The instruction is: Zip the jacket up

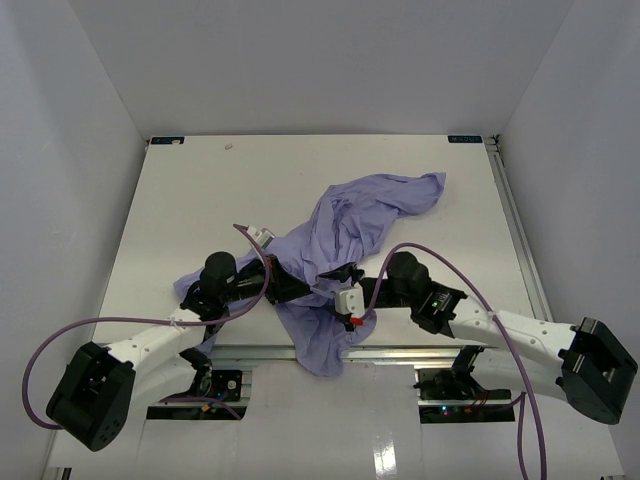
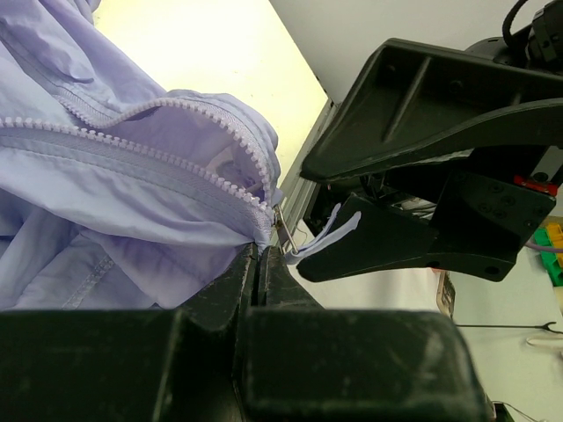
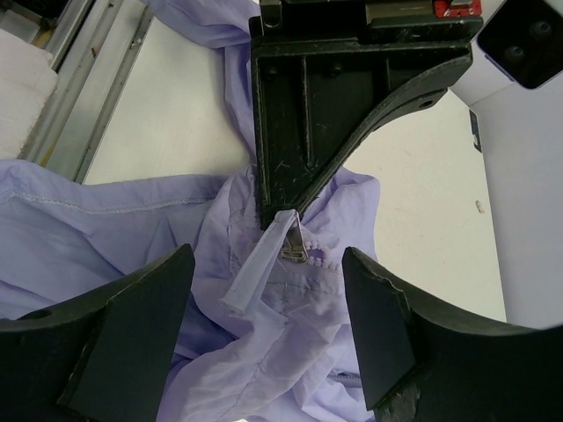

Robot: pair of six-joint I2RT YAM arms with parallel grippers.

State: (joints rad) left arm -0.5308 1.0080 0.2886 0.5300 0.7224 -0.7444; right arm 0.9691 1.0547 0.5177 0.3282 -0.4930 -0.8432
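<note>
The left pincer is pressed tight on the jacket. It pinches the cloth right at the low end of the zip teeth. The two rows of teeth are apart above that spot.

The right pincer is wide open and holds nothing. Its two black fingers sit on each side of the pull strip. The strip is pale purple and hangs from the small metal slider. I cannot tell if a finger touches the strip.

From above, the two pincers meet close together near the front of the table. The purple jacket lies in a crumpled heap in the middle of it. One end reaches toward the far right corner. The other end droops over the near edge, between the two arm bases.

The table top is flat and white. A metal rail runs down its right side. Plain pale walls stand on the left, the back and the right. Purple cables loop from each arm.
</note>
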